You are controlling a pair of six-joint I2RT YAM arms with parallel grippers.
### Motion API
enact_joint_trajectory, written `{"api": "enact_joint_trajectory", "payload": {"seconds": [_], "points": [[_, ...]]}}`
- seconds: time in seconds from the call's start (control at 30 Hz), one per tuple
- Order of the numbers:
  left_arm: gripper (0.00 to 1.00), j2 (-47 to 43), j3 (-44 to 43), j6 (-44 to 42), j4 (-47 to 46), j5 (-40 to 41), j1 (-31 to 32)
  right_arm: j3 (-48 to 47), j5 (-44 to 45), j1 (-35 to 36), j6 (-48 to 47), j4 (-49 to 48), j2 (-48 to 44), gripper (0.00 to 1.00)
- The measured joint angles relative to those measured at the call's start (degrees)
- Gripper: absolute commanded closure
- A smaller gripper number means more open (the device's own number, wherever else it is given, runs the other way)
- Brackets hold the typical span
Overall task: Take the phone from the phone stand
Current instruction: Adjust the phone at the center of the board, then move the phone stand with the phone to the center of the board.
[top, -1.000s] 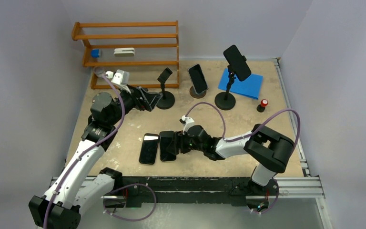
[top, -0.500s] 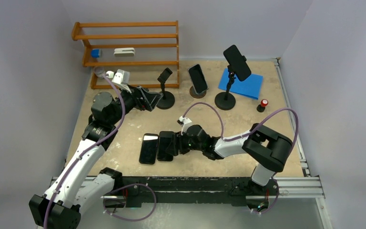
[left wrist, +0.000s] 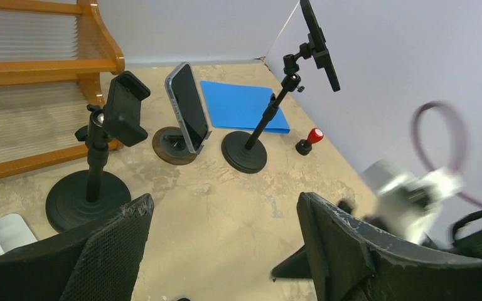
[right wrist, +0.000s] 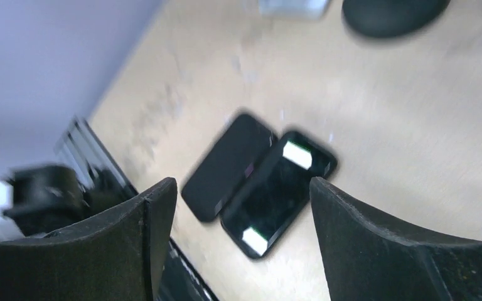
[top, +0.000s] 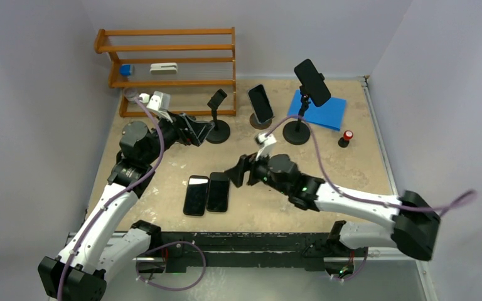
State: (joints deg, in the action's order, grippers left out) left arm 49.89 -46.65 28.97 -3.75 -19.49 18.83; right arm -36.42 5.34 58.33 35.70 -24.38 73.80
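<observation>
Ahead of and below the right tool (right wrist: 241, 188), off any stand, a dull black phone (right wrist: 227, 167) and a glossy phone (right wrist: 278, 191) lie flat on the worktop (top: 364, 157), just beside each other. I read the right tool as open, with nothing between its fingers. Ahead of the left tool (left wrist: 224, 207), likewise open and holding nothing, an empty clamp stand (left wrist: 94, 169) rises. Beyond it a leaning phone (left wrist: 187, 106) rests in a round stand (left wrist: 169, 147), and a clamped phone (left wrist: 319, 44) sits atop a tall stand (left wrist: 245, 153).
</observation>
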Motion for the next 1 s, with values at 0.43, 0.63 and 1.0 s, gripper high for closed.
{"api": "enact_joint_trajectory", "payload": {"seconds": [0.43,0.63,1.0], "points": [[0.18,-0.2,0.0,0.0,0.0,0.5,0.0,-12.0,25.1,0.0,-16.7,5.6,-23.3,0.06],[0.14,0.6,0.0,0.1,-0.1,1.0,0.3,-16.5,32.3,-0.5,-20.7,4.4,-18.8,0.06],[0.09,-0.2,1.3,-0.3,-3.3,2.3,3.8,-30.9,33.9,-14.8,-18.3,8.7,-14.0,0.05]]}}
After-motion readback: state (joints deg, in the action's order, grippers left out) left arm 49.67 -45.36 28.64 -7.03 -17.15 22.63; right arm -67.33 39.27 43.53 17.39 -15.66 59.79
